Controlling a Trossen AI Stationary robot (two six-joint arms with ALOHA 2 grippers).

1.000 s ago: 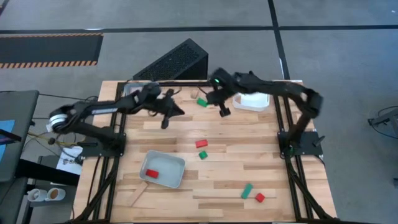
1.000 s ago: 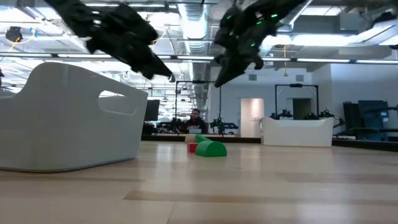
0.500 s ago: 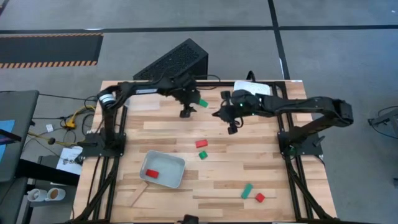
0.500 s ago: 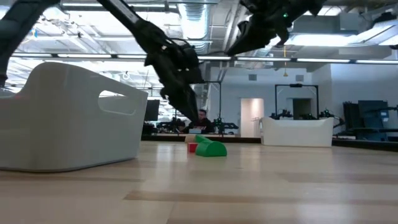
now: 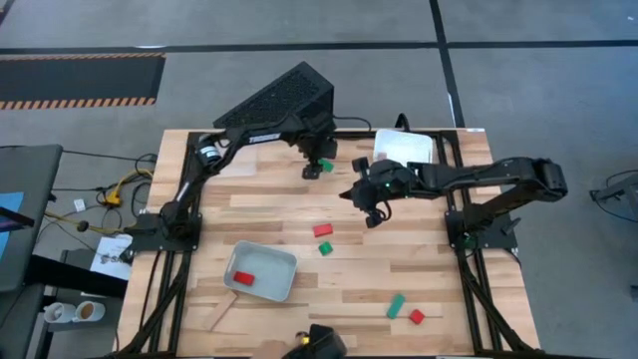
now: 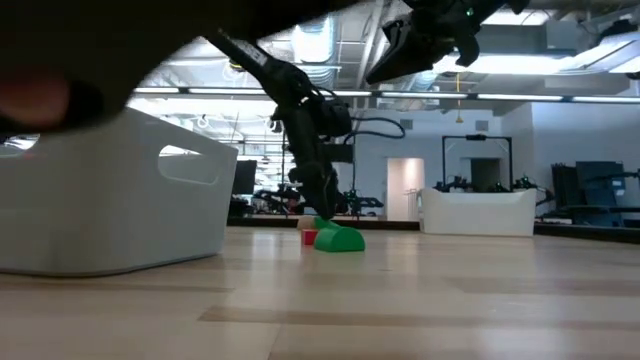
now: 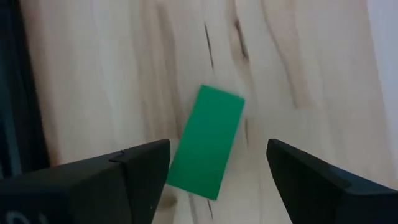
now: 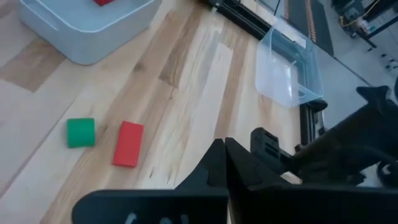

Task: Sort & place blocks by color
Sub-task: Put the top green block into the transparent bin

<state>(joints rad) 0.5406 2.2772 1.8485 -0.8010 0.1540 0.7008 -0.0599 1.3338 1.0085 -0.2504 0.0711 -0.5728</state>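
At the tabletop's [image 5: 399, 269] near edge, a green bar [image 5: 396, 305] and a red block [image 5: 416, 316] are seen. Mid-table, the right pincer [image 5: 371, 217] is held together. At the far edge, a green block [image 7: 208, 142] is straddled by the left pincer [image 7: 217, 165], fingers apart.

Both arms are dark, slender and jointed, on black frame bases. The right arm [image 5: 469, 178] carries a small green light near its wrist. The left pincer [image 7: 217, 177] has two blunt, matte black fingers [image 7: 106, 186].
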